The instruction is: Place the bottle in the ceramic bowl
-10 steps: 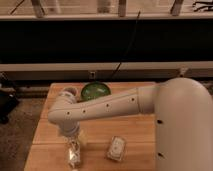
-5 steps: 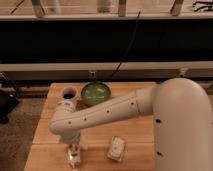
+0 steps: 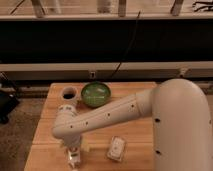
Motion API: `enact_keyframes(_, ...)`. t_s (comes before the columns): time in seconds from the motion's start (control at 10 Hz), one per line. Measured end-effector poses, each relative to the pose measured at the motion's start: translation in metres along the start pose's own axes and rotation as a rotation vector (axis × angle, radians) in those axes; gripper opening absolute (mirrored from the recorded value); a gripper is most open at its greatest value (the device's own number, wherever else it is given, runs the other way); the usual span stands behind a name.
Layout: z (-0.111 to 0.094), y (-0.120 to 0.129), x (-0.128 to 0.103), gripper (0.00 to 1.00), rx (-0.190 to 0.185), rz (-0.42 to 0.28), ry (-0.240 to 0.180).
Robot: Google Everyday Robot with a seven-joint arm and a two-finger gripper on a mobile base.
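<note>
Against 1.0 s ago, I note the arm (image 3: 102, 116) has dropped its elbow toward the near edge of the table (image 3: 135, 131). The white mug (image 3: 68, 93), hidden behind it then, now shows whole, and the near rim of the ceramic bowl (image 3: 96, 94) is uncovered too. The gripper (image 3: 74, 158) sits slightly lower, at the near-left edge. Most of this motion fell in the first half second.
</note>
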Motion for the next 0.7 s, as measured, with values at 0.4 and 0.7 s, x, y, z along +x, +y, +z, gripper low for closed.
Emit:
enact_keyframes(0.4,0.0147,-0.0002,-0.0024,0.5,-0.009,-0.031,-0.033)
enact_keyframes(0.7,0.0077,-0.0015,0.0033,0.2,-0.014,-0.028,-0.042)
